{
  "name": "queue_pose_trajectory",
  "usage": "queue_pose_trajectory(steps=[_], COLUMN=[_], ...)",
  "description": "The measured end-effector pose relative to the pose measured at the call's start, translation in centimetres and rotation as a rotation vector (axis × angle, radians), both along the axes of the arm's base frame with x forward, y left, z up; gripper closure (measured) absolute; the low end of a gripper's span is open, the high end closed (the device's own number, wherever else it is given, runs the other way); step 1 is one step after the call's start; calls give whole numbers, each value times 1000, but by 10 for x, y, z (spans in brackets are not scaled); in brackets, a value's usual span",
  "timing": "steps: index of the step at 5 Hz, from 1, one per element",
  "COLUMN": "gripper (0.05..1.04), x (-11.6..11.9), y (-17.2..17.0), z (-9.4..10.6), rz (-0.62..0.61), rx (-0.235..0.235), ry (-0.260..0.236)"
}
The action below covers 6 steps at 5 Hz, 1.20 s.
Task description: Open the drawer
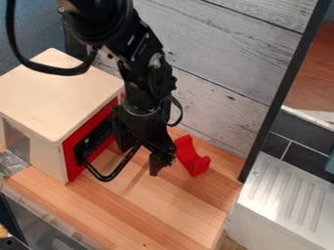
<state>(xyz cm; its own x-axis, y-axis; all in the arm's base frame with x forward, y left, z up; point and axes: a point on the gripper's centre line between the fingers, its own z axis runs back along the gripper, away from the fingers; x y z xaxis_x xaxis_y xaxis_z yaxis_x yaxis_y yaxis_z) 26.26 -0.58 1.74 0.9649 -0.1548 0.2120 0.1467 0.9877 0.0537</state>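
At the left edge, crumpled silver material (10, 164) lies beside a pale wooden box (55, 93) with a flat top, which stands on the left part of the striped light-brown wooden worktop (147, 210). The drawer with the red front (70, 163) is in this box, on its right-facing side, and the red front looks flush with the box's edges. A black curved handle (106, 178) sticks out before it, low down, over the worktop. The black robot arm (140, 63) comes in from the top edge, a black cable (55, 71) looping out to its left, and its black tool (160, 162) hangs just right of the red front, above the middle of the worktop. The tool is wide open, and it does not have hold of the handle or anything else. Just right of the tool, a red block with a curved hollow (190, 157) rests on the far part of the worktop, in front of a whitewashed plank wall (228, 58). Further right come a slanting black strip (281, 93), dark tiles (300, 131) and a white ribbed surface (287, 195)
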Motion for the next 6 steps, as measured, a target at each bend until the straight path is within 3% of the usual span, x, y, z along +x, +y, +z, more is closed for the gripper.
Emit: queue_pose_trajectory(steps=[1, 2, 3, 6], gripper=[85, 85, 85, 85], x=[-3, -11, -12, -8], y=[1, 8, 10, 18], z=[-5, -10, -11, -34], rz=[4, 14, 3, 4], rx=[3, 72, 92, 106], ry=[20, 37, 31, 46])
